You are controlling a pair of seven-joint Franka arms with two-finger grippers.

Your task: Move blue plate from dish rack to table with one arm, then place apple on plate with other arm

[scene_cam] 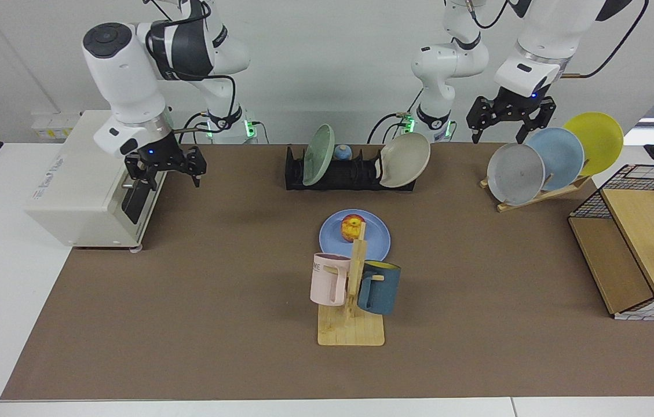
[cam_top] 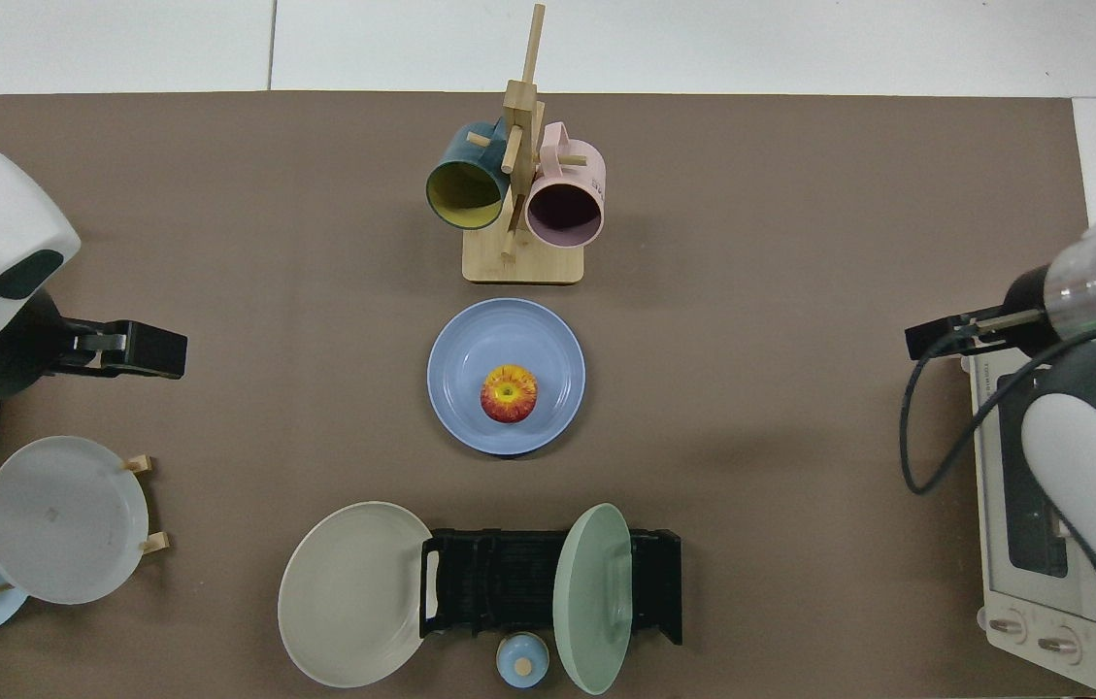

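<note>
Small red-and-yellow apple (scene_cam: 353, 226) set on the round periwinkle-blue plate (scene_cam: 377, 240), which lies flat on the brown-matted white table (scene_cam: 187, 301).

The plate is seen between the low black slotted dish rack (scene_cam: 350, 171) and a wooden mug stand (scene_cam: 351, 315). The right gripper (scene_cam: 164, 175) is held before a cream toaster oven (scene_cam: 89, 174), its jaws spread and empty. The left gripper (scene_cam: 511, 123) is held above a slanted wooden plate rack (scene_cam: 541, 194), likewise parted, nothing grasped.

The blue plate (scene_cam: 354, 239) lies flat on the desk (scene_cam: 187, 301), just in front of the black dish rack (scene_cam: 350, 171). The red and yellow apple (scene_cam: 353, 226) sits upright at the plate's middle.
</note>
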